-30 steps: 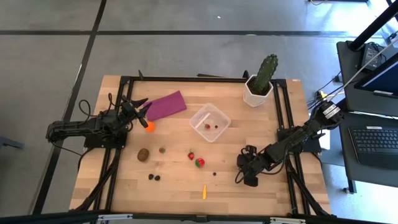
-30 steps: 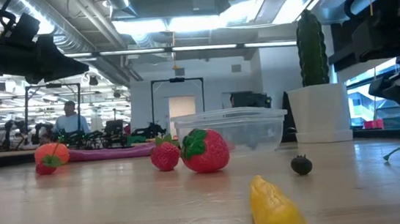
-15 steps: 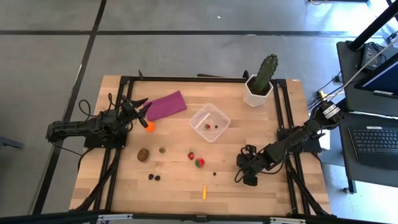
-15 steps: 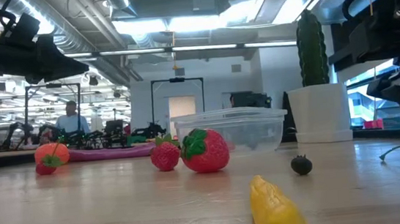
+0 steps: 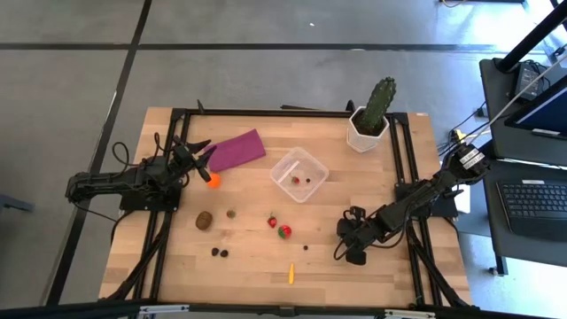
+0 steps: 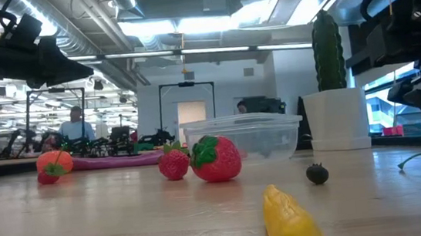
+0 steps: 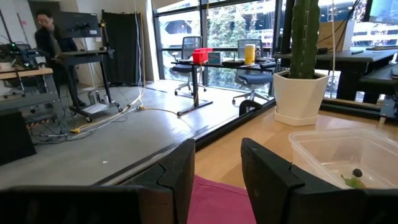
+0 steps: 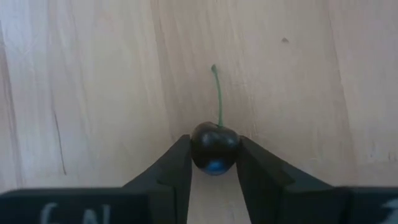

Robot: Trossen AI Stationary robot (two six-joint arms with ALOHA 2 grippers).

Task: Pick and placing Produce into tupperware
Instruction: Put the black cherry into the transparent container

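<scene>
The tupperware [image 5: 299, 174], a clear shallow box, sits mid-table with two small pieces in it. Loose produce lies on the wood: an orange ball [image 5: 213, 180], a brown kiwi [image 5: 204, 220], three strawberries [image 5: 284, 232], dark berries [image 5: 219, 252] and a yellow piece [image 5: 291, 273]. My right gripper [image 8: 214, 152] is at the near right, slanting steeply down, shut on a dark cherry [image 8: 214, 148] with a green stem. My left gripper [image 7: 217, 155] waits level and open at the left, above the purple cloth, nothing between its fingers. My right gripper pinches the cherry's round body by its two sides [image 8: 196, 149] between its two fingers. The fingers come steeply from above, slanting in from the table's right. The cherry rests on the wooden table, its stem [image 8: 217, 93] lying flat and pointing away from the gripper.
A cactus in a white pot [image 5: 370, 115] stands at the far right, beyond the tupperware. A purple cloth [image 5: 236, 149] lies flat at the far left. Black frame rails [image 5: 407, 168] run along the table's sides. A laptop [image 5: 536, 199] sits off the right edge.
</scene>
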